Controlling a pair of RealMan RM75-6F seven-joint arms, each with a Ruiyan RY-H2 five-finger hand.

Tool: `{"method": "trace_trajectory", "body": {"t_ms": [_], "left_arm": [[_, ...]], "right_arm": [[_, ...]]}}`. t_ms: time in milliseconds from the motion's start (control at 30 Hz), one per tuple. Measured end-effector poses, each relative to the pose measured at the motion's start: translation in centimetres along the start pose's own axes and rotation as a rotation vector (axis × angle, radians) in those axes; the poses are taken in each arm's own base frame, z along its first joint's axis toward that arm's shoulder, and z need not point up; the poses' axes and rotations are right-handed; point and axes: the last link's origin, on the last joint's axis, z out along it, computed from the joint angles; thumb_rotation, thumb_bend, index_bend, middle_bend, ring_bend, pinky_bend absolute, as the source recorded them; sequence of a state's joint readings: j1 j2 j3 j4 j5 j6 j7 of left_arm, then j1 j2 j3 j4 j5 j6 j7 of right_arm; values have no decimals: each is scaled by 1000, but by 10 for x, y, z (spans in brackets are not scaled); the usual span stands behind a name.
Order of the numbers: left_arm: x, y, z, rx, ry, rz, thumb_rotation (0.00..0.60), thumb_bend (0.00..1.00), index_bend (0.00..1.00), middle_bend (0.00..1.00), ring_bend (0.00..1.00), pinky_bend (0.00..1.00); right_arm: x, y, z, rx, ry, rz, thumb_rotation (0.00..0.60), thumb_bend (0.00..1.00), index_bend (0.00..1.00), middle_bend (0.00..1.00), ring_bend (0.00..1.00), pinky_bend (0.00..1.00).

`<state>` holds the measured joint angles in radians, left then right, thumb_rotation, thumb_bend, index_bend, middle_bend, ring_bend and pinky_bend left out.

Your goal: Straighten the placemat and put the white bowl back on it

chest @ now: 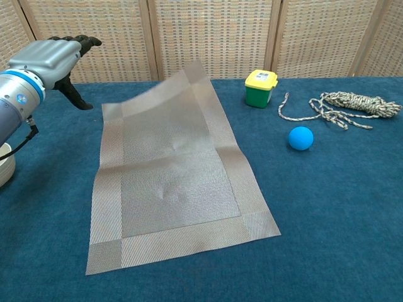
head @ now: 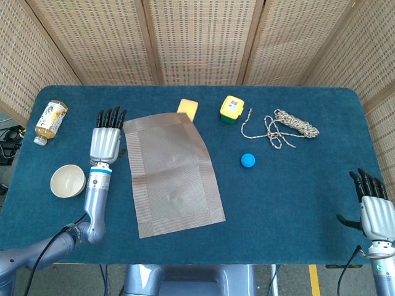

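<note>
A grey woven placemat (head: 174, 174) (chest: 173, 173) lies askew on the blue table, its far corner raised over a yellow object. The white bowl (head: 67, 180) (chest: 5, 165) sits off the mat at the left, beside my left forearm. My left hand (head: 106, 137) (chest: 53, 55) hovers flat just left of the mat's far left corner, fingers extended and apart, holding nothing. My right hand (head: 373, 205) is at the table's near right edge, fingers spread, empty; the chest view does not show it.
A bottle (head: 50, 121) lies at the far left. A yellow block (head: 188, 109) sits under the mat's far corner. A yellow-green container (head: 231, 110) (chest: 260, 87), a coiled rope (head: 287, 127) (chest: 343, 106) and a blue ball (head: 248, 160) (chest: 301, 138) are at the right.
</note>
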<state>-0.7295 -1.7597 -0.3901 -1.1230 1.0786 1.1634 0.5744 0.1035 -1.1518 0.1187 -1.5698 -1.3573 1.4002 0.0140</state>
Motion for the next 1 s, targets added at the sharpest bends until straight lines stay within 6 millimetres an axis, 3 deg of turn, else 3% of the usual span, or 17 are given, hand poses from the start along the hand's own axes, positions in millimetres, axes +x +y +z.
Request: {"method": "trace_trajectory", "body": {"t_ms": [167,367,700,1000], "left_arm": [[4,-10,-12,4,-9,-49,600,106,0,0,0,0],[15,-36,-48,14,7,-97,600,105,0,0,0,0],[31,-85,-142,41,1,-61,600,106,0,0,0,0],[42,-113,-212,71,23,-77,600,106,0,0,0,0]], "right_arm": [[-1,-4,-2,21,-4,-3,600,131,0,0,0,0],[-2,-8,-5,46,-2,-1,600,113,0,0,0,0],[-5,-18,-12,104,-2,-6,600,56,0,0,0,0],[-18,-34,-18,181,-29,-39,600,28,0,0,0,0]]}}
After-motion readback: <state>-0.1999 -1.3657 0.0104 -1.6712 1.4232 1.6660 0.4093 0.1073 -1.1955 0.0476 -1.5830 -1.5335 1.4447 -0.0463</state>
